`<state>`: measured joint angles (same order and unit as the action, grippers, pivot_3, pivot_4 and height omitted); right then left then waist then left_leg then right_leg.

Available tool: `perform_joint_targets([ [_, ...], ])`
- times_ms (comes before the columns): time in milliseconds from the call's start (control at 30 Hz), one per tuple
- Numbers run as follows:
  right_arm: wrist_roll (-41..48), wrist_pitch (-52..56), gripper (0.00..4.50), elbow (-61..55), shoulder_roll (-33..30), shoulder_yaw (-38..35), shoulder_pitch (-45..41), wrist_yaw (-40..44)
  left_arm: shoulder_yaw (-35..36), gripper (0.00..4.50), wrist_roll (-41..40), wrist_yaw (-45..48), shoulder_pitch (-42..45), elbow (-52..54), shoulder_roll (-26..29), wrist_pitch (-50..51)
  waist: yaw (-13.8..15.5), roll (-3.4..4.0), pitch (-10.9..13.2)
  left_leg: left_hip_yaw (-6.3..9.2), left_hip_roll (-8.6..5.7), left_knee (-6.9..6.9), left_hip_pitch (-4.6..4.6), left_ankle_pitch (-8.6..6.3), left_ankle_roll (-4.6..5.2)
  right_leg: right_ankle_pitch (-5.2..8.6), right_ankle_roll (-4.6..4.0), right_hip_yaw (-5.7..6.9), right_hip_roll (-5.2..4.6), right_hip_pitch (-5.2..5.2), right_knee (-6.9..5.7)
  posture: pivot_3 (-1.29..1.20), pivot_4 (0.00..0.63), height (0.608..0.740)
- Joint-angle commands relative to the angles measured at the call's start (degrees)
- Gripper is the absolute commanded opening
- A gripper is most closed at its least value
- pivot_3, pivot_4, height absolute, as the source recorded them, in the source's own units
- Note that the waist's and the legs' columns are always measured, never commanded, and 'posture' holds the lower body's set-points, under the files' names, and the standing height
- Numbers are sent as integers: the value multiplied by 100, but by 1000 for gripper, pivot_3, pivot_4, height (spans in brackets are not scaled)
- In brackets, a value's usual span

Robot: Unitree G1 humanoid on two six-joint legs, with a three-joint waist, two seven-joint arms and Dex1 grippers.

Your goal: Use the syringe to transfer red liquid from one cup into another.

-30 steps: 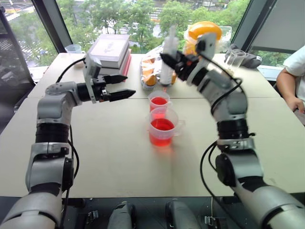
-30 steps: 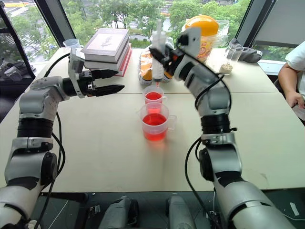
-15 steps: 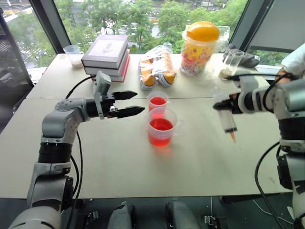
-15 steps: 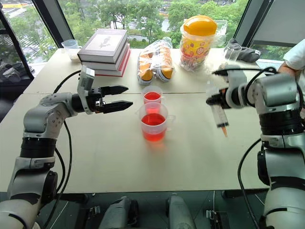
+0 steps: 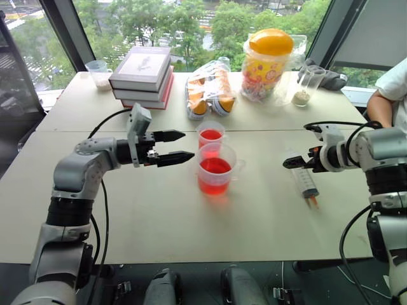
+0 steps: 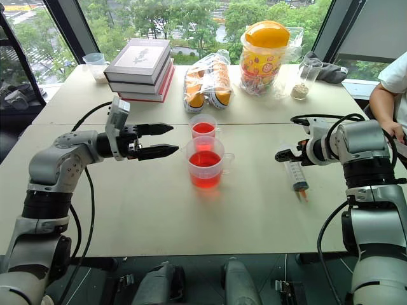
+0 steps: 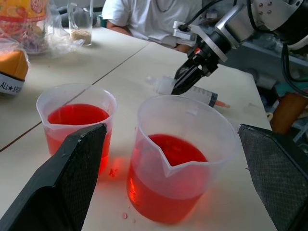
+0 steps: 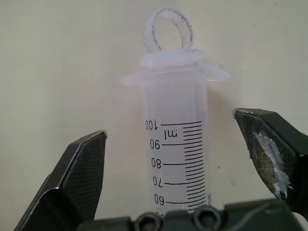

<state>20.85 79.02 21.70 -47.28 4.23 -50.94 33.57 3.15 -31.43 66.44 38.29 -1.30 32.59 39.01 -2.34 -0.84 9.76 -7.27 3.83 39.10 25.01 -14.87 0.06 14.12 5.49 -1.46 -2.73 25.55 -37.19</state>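
Two cups of red liquid stood mid-table: the wide cup (image 5: 216, 169) nearer the front edge, the narrow cup (image 5: 211, 135) just behind it, both light, thin-walled and apt to tip or spill. The syringe (image 5: 305, 183) lay flat toward the table's right edge, probably light, stiff and slick; best gripped across the barrel. The right gripper (image 6: 286, 154) stood wide apart over it, holding nothing. The left gripper (image 5: 179, 145) gaped empty beside the cups.

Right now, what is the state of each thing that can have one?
syringe: lying flat on the table, released
larger cup: upright, about half full of red liquid
smaller cup: upright, holding red liquid
left end effector: open
right end effector: open
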Motion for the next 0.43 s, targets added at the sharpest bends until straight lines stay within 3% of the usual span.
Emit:
perform_joint_targets([
  [33, 185, 51, 4447, -976, -377, -310, 181, 215, 77, 4500, -195, 33, -35, 273, 165, 97, 6, 0, 0, 0, 0, 0, 0, 0, 0, 0, 0, 0, 0, 0, 0, 0, 150, 740],
  [167, 918, 31, 4447, -3015, -991, -1161, 960, 840, 165, 4500, -328, 46, -140, 437, 450, 259, 59, 1, 0, 3, 0, -6, 3, 0, 0, 1, 1, 2, -1, 2, 6, 0, 150, 740],
  [433, 2588, 398, 4447, -5627, -1019, -3866, 2640, 1639, 259, 4500, -553, 147, -373, 636, 972, 449, 158, -4, -1, 6, 2, -2, -9, -2, 0, 10, -15, 4, -3, -15, 14, 0, 150, 740],
])
